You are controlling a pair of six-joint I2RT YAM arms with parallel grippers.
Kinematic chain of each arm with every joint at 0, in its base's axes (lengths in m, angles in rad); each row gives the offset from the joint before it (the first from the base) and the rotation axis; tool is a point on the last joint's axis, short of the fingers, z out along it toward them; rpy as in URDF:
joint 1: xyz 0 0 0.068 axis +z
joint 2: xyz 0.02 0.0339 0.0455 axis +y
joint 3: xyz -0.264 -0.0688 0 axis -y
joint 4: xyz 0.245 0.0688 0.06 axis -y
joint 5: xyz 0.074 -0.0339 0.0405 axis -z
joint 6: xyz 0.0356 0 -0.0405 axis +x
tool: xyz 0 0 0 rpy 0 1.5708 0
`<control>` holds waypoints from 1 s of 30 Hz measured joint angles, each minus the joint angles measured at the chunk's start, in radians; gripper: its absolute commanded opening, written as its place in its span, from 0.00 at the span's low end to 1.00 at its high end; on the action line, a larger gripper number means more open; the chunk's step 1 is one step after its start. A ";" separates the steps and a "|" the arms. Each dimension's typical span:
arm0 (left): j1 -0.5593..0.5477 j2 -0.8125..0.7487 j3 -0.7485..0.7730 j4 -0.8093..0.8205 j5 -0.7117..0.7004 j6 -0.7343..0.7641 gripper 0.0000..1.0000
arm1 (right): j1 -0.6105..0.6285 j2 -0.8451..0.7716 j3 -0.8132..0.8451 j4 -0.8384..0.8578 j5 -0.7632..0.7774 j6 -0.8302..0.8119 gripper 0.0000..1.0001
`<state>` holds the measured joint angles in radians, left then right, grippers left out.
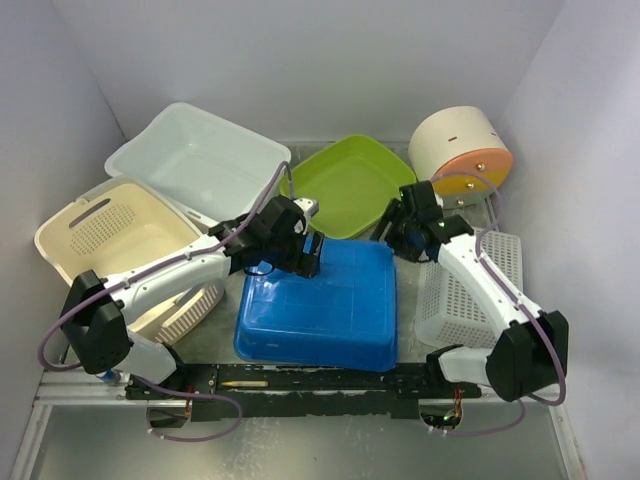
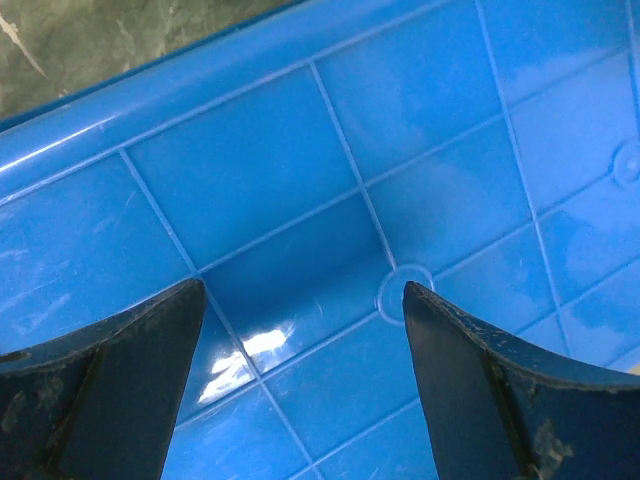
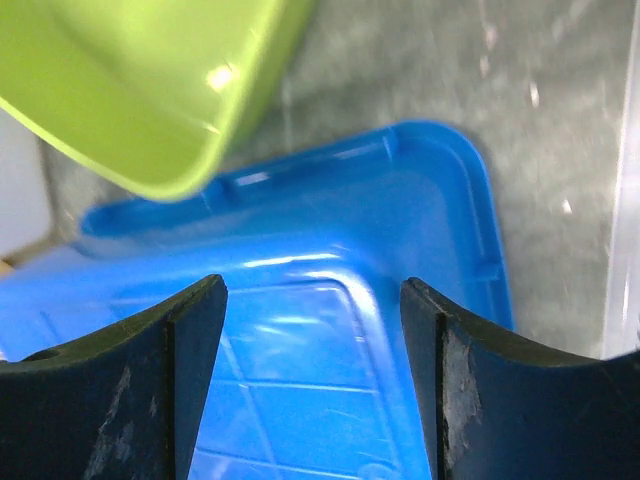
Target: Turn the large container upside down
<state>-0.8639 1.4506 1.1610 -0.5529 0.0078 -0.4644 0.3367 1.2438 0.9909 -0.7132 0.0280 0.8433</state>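
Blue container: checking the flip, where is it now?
Top view: the blue container lies bottom-up, centre front, green tub behind it, white mesh basket on its right.

Green tub (image 1: pixel 350 185) behind blue container (image 1: pixel 320 310), cream basket (image 1: pixel 110 235) left, white basket (image 1: pixel 465 295) right, narrow table (image 3: pixel 545 130) gap there

No text, label, brand, number or sign can be read in any view — nothing legible
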 measured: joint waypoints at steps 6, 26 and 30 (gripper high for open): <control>-0.006 0.013 0.027 -0.029 0.025 0.001 0.91 | -0.006 0.124 0.172 0.081 0.109 -0.011 0.69; -0.024 -0.168 0.057 -0.109 0.063 0.038 0.91 | -0.041 0.636 0.407 0.134 0.203 0.118 0.24; -0.024 -0.175 0.086 -0.134 0.048 0.039 0.91 | -0.043 0.637 0.408 0.126 0.200 0.126 0.00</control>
<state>-0.8875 1.2755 1.2472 -0.6865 0.0563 -0.4259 0.2935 1.8809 1.3987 -0.5877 0.2283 0.9691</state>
